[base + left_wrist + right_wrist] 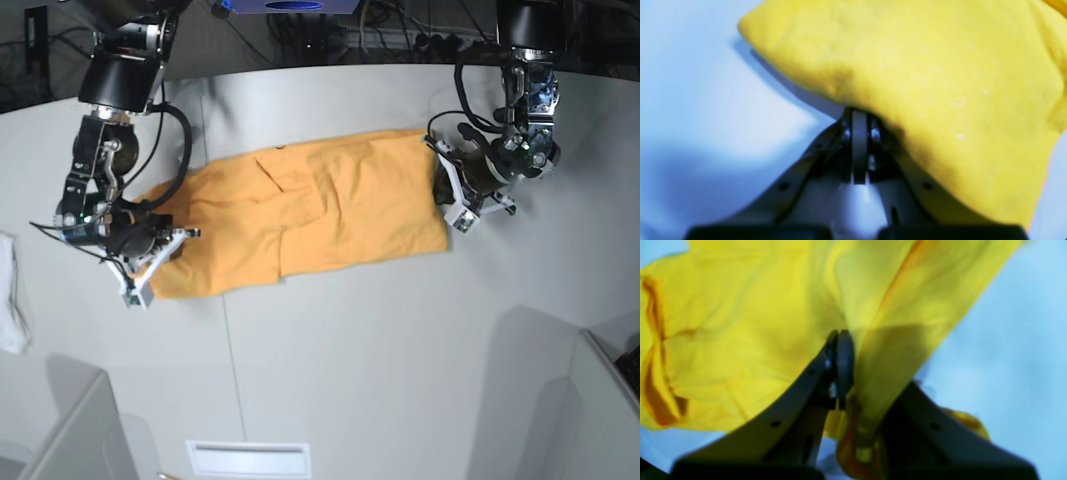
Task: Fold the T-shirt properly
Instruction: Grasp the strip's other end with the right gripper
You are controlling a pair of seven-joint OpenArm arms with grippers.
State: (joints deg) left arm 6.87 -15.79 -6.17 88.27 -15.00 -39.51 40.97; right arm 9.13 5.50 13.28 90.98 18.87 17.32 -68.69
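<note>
Lying across the middle of the pale bench (330, 380), stretched left to right as a long band: the T-shirt (310, 215), orange-yellow, folded over on itself with a few creases and an overlapping flap near its centre. Hanging off the bench's near left edge, well apart from the shirt: a small white cloth (12, 300). Clamped on the shirt's left end: the right gripper (840, 350), jaws pressed together with yellow fabric pinched between them, more cloth draped over one finger and bunched below it. Clamped on the shirt's right edge: the left gripper (858, 123), jaws fully together, the hem of the fabric caught at the tips and the cloth spreading away above and to the right. Seen from the base view, at opposite ends of the shirt: right gripper (150, 262) at the near-left corner, left gripper (465, 200) at the far-right side. Running along the far side behind the bench: dark cables (400, 40).
</note>
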